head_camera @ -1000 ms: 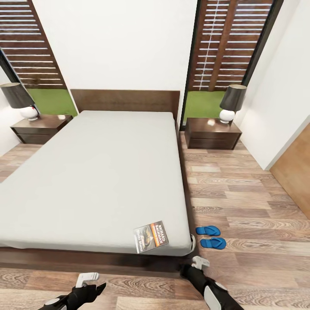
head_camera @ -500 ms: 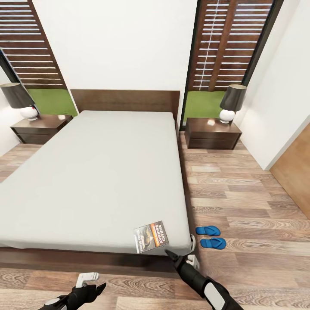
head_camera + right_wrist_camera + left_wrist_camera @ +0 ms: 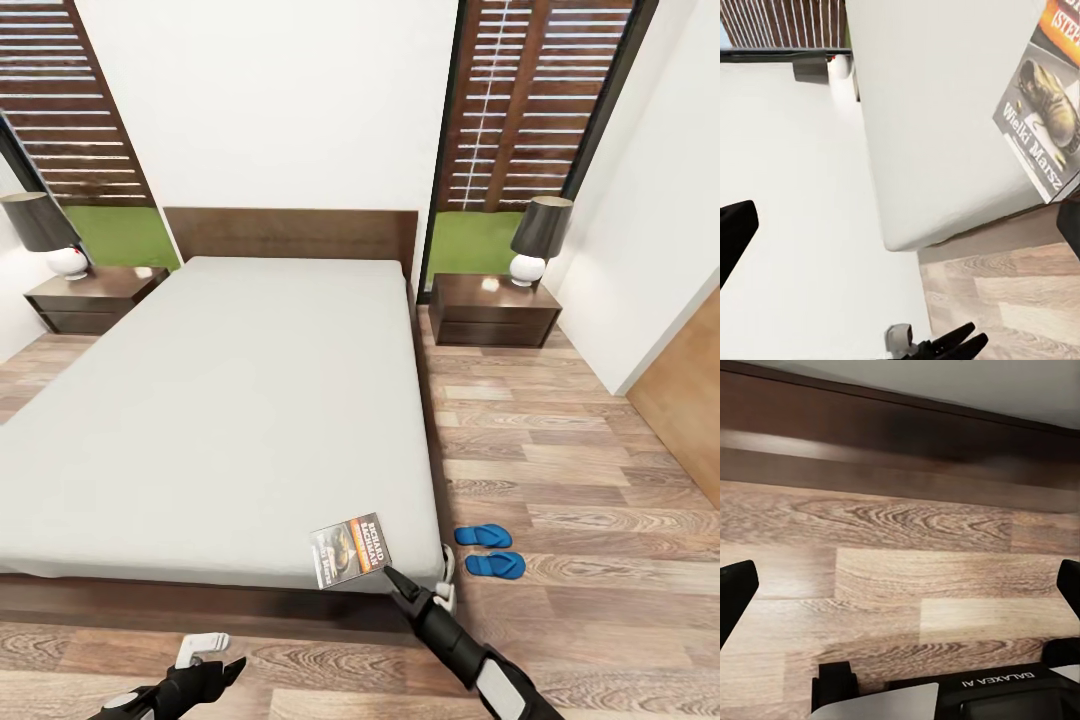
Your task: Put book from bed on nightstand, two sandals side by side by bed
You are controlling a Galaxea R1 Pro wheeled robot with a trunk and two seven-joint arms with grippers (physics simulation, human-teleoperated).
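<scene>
Book [image 3: 351, 549] is lying flat at the bed's [image 3: 230, 420] near right corner, so the right gripper [image 3: 397, 585], jaws spread wide, is reaching just beside it to grasp, while the left gripper [image 3: 205, 658], also spread, is hanging below the bed's foot, and 2 sandals [image 3: 490, 550] are sitting paired beside the bed.

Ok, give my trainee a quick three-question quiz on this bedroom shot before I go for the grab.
1. True or false: the book lies near the foot corner of the bed on the right hand's side.
2. Where are the two sandals? A) on the mattress B) on the floor beside the bed C) on a nightstand
3. Fill in: each nightstand carries a ____ with a dark shade.

Key: 1 true; the right hand sits just at the book's edge. 2 B; they lie side by side. 3 lamp.
</scene>
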